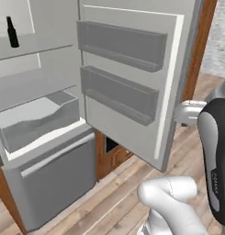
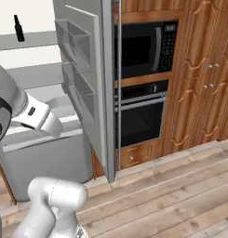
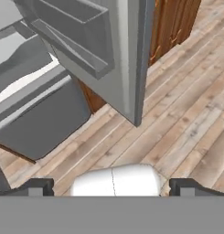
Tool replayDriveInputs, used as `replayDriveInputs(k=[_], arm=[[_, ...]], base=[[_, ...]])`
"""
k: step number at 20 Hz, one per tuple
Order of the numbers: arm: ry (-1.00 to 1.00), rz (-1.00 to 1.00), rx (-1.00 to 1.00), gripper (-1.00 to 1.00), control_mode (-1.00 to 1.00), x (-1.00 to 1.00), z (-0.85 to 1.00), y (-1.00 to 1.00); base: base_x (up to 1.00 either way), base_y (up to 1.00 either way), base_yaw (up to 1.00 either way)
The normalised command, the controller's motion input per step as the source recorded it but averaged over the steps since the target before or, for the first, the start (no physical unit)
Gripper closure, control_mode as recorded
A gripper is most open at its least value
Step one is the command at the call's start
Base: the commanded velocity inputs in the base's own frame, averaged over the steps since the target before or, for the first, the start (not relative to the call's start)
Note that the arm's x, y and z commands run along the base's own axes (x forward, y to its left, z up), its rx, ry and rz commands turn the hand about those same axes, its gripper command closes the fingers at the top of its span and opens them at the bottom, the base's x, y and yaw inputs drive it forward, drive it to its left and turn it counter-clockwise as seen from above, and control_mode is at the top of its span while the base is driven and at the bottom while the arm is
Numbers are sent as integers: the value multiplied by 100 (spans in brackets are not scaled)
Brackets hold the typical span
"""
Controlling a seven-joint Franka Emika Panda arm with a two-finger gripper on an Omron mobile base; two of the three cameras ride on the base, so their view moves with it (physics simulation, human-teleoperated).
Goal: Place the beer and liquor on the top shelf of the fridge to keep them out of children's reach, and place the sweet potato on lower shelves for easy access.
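Left base view: the beer [image 1: 12, 32] stands upright on the top shelf [image 1: 36, 46] of the open fridge [image 1: 45, 174], out of children's reach. Hand view: the tool [image 3: 112, 187], jaws wide and empty, points at the wood floor [image 3: 186, 119].

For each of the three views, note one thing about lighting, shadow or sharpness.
Left base view: flat, even light, a soft shadow in the fridge drawer; the beer is a small dark silhouette. Right base view: the fridge interior glares near white; the oven fronts are dark, hardly reflecting. Hand view: floor planks sharp, no blur; hand fingertips dark.
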Motion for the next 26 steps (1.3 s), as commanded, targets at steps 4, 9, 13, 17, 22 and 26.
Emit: replayDriveInputs(k=[4,9,13,17,22,26], arm=[[0,0,0,-100,100,0,0,0],[0,0,0,-100,100,0,0,0],[0,0,0,-100,100,0,0,0],[0,0,0,-100,100,0,0,0],[0,0,0,-100,100,0,0,0],[0,0,0,-100,100,0,0,0]], base=[[0,-46,-69],[0,-47,-65],[6,-24,-52],[15,-26,-44],[22,-28,-37],[36,-27,-30]])
